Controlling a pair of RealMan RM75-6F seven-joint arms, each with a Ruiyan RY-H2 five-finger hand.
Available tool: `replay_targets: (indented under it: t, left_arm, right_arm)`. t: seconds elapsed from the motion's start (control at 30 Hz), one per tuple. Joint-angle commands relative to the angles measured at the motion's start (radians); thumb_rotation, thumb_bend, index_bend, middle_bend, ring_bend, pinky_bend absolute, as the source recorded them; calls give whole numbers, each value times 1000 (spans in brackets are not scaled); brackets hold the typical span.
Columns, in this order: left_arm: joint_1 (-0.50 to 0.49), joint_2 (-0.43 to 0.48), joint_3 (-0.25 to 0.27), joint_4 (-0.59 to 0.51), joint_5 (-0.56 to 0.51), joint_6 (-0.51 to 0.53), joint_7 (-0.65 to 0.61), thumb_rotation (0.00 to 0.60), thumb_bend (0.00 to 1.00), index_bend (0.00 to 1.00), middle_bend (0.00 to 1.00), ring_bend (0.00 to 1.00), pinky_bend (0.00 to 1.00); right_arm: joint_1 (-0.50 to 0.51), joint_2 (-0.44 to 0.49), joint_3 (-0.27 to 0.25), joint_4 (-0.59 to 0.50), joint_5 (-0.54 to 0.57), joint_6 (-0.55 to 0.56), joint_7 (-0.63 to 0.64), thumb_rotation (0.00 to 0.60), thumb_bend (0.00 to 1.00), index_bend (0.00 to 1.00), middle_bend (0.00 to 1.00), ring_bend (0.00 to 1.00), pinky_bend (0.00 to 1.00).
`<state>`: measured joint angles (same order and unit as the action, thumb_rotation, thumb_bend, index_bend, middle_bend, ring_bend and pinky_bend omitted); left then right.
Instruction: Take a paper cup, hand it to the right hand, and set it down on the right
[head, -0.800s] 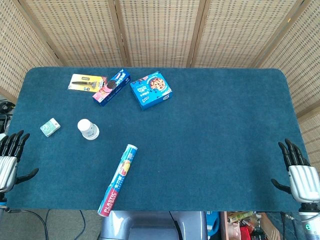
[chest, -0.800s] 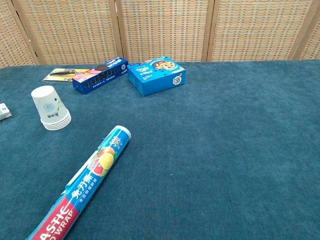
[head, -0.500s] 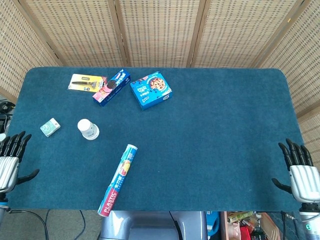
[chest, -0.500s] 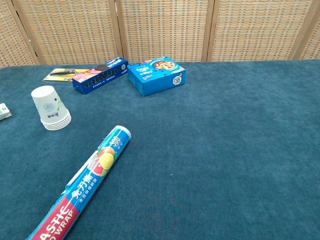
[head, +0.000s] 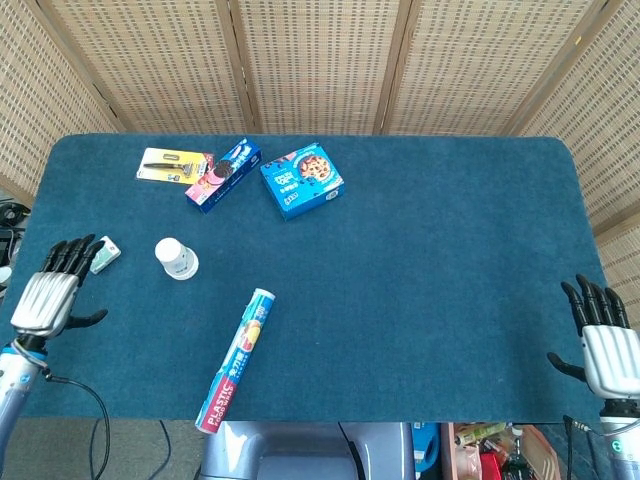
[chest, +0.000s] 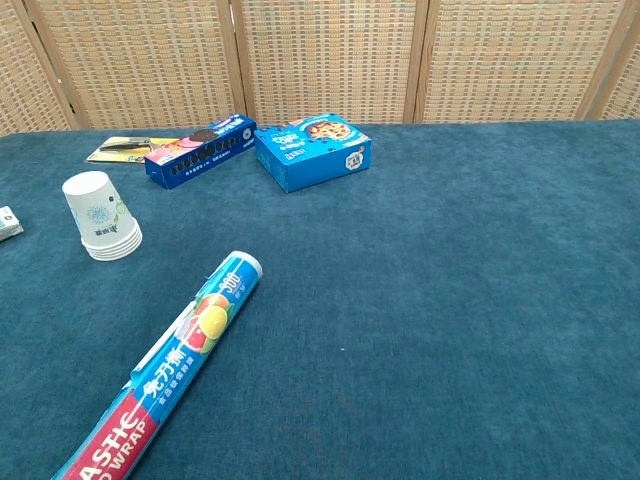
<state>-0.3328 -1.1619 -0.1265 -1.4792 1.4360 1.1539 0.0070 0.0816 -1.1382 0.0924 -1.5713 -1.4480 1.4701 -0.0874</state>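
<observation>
A stack of white paper cups (head: 176, 259) stands upside down on the left part of the blue table, also seen in the chest view as the cup stack (chest: 101, 216). My left hand (head: 52, 294) hovers over the table's left edge, left of the cups and apart from them, fingers spread and empty. My right hand (head: 603, 343) stays off the table's right front corner, fingers apart, holding nothing. Neither hand shows in the chest view.
A plastic wrap roll (head: 237, 358) lies diagonally at the front, right of the cups. A small green-white pack (head: 106, 252) lies by my left hand. At the back stand a blue cookie box (head: 301, 179), a long blue biscuit box (head: 222, 174) and a yellow carded tool (head: 172, 163).
My left hand has moved right and slightly down from off the table's left edge to over the table, closer to the cups. The right hand has dropped slightly.
</observation>
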Motion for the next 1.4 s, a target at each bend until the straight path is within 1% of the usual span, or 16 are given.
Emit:
replay_targets:
  t: [0.03, 0.13, 0.2, 0.27, 0.37, 0.47, 0.6, 0.77, 0.97, 1.1, 1.27, 1.3, 1.37, 1.4]
  left_arm:
    - [-123, -51, -16, 137, 12, -140, -63, 600, 196, 0, 0, 0, 0]
    - [-172, -120, -23, 227, 14, -177, -99, 600, 196, 0, 0, 1, 40]
    - [-203, -168, -26, 286, 18, -194, -124, 600, 196, 0, 0, 24, 85]
    - [-216, -192, -24, 317, 24, -194, -137, 600, 195, 15, 18, 72, 128]
    - [-249, -242, -19, 370, 37, -204, -153, 600, 196, 78, 80, 126, 177]
    - [-272, -270, -16, 400, 42, -211, -157, 600, 196, 144, 140, 176, 219]
    - [-294, -296, -17, 431, 29, -225, -130, 600, 195, 216, 210, 236, 259]
    - [-305, -322, -21, 464, 6, -226, -100, 600, 196, 337, 324, 331, 335]
    - [-306, -355, -20, 509, -12, -207, -99, 600, 196, 439, 409, 406, 393]
    - [-304, -362, -17, 524, -12, -189, -123, 600, 195, 455, 421, 416, 401]
    - [-289, -342, -37, 486, -8, -118, -221, 600, 196, 468, 431, 426, 401]
    - [-282, -332, -52, 459, -15, -96, -267, 600, 196, 470, 431, 426, 401]
    - [-273, -310, -65, 417, -19, -76, -339, 600, 196, 471, 432, 427, 401]
    - [-266, -294, -80, 380, -28, -64, -408, 600, 196, 472, 433, 427, 401]
  right_arm:
    - [8, -11, 3, 15, 17, -18, -12, 600, 0, 0, 0, 0, 0]
    - [11, -17, 5, 23, 28, -28, -21, 600, 0, 0, 0, 0, 0]
    - [12, -20, 6, 24, 32, -29, -24, 600, 0, 0, 0, 0, 0]
    - [13, -20, 7, 24, 34, -30, -26, 600, 0, 0, 0, 0, 0]
    - [14, -21, 9, 25, 40, -32, -31, 600, 0, 0, 0, 0, 0]
    - [15, -22, 10, 25, 44, -35, -33, 600, 0, 0, 0, 0, 0]
    - [15, -23, 10, 27, 51, -40, -35, 600, 0, 0, 0, 0, 0]
    - [16, -23, 11, 29, 58, -44, -33, 600, 0, 0, 0, 0, 0]
    - [17, -23, 12, 32, 64, -50, -28, 600, 0, 0, 0, 0, 0]
    - [18, -23, 11, 32, 64, -51, -28, 600, 0, 0, 0, 0, 0]
    - [18, -22, 11, 30, 64, -52, -28, 600, 0, 0, 0, 0, 0]
    - [18, -22, 10, 30, 64, -51, -29, 600, 0, 0, 0, 0, 0]
    - [18, -22, 10, 29, 63, -51, -29, 600, 0, 0, 0, 0, 0]
    - [18, -22, 10, 28, 61, -50, -29, 600, 0, 0, 0, 0, 0]
